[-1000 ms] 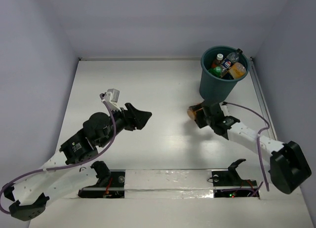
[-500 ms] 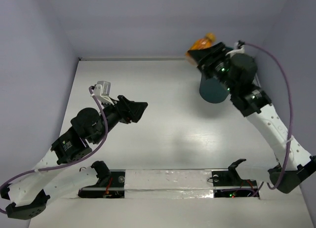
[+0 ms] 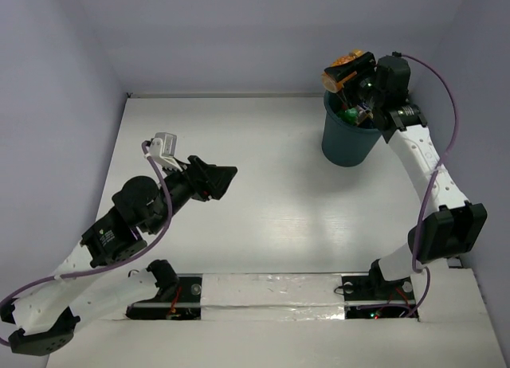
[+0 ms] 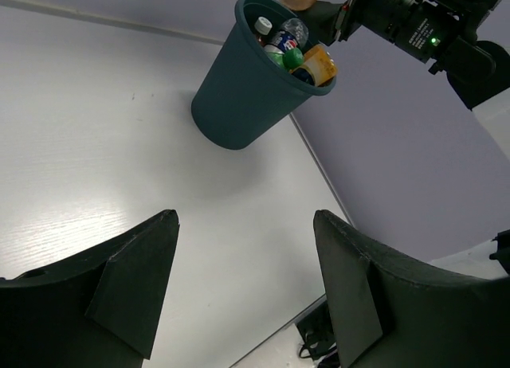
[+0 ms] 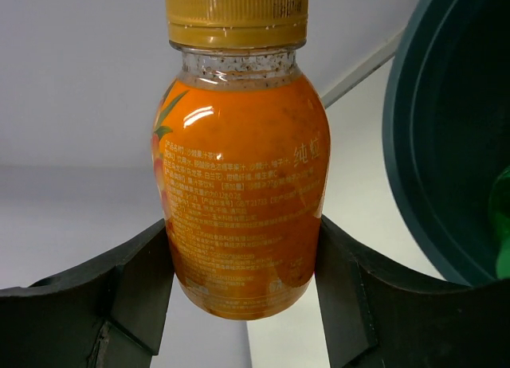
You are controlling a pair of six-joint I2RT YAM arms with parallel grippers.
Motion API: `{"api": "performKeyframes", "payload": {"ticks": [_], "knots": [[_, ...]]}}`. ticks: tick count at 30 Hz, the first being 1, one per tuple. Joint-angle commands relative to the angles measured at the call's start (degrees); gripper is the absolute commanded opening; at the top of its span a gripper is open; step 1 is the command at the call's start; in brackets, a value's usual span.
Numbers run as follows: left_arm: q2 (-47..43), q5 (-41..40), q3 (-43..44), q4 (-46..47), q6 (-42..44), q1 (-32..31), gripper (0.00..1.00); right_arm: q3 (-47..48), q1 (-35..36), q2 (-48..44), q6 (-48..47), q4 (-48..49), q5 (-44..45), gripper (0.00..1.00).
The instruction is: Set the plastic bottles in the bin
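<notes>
The dark teal bin (image 3: 348, 138) stands at the far right of the table and holds several bottles (image 4: 291, 51). My right gripper (image 3: 344, 75) is shut on an orange bottle (image 3: 341, 70) and holds it in the air at the bin's far left rim. In the right wrist view the orange bottle (image 5: 239, 201) sits between the two fingers, with the bin's rim (image 5: 414, 145) at the right. My left gripper (image 3: 223, 179) is open and empty above the table's left middle. The bin also shows in the left wrist view (image 4: 239, 97).
Purple-grey walls enclose the white table (image 3: 263, 169) on the far, left and right sides. A taped strip (image 3: 271, 292) runs along the near edge between the arm bases.
My right arm lifted the orange bottle from the table in front of the bin up above its rim and swung it rightward over the far left edge. My left gripper shifted slightly left.
</notes>
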Motion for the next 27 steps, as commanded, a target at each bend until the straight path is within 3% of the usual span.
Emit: {"api": "performKeyframes", "payload": {"ticks": [1, 18, 27], "knots": [[-0.89, -0.64, 0.85, 1.13, 1.20, -0.38, 0.66, -0.81, -1.27, -1.66, 3.75, 4.94, -3.58, 0.59], [0.70, -0.64, 1.73, 1.66, 3.75, -0.38, 0.66, -20.68, -3.47, -5.17, 23.62, 22.69, -7.45, 0.62], [0.43, -0.29, 1.81, 1.22, 3.13, -0.38, 0.66, -19.28, -3.99, -6.66, 26.08, 23.23, -4.37, 0.83]]}}
